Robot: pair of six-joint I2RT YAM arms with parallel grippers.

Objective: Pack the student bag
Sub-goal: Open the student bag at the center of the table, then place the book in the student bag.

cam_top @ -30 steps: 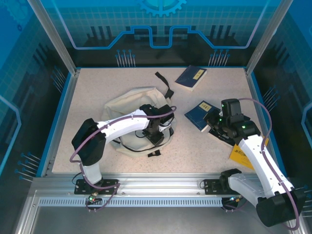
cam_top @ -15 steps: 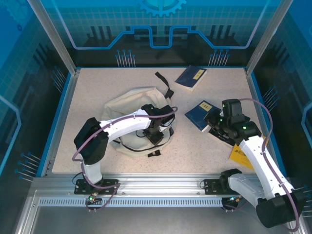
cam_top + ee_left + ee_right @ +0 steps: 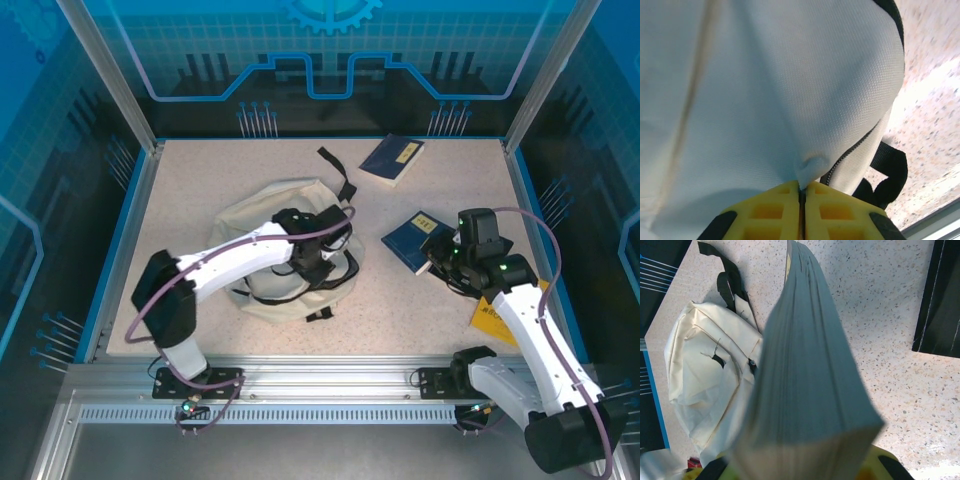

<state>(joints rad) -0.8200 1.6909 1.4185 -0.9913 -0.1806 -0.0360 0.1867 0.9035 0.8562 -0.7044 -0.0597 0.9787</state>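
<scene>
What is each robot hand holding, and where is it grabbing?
The left jaws pinch a fold of the student bag's cream fabric beside its zipper. The right jaws grip a blue book by one end.

robot lab cell (aluminium frame (image 3: 330,400), blue panels (image 3: 320,50)).

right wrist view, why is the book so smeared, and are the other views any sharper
Right wrist: the book sits almost against the lens, so its page edge is soft and shaded, while the student bag and table behind are in focus. Left wrist: the student bag's weave is crisp, the table at right is blown out by glare. Top external: even light, sharp throughout.
</scene>
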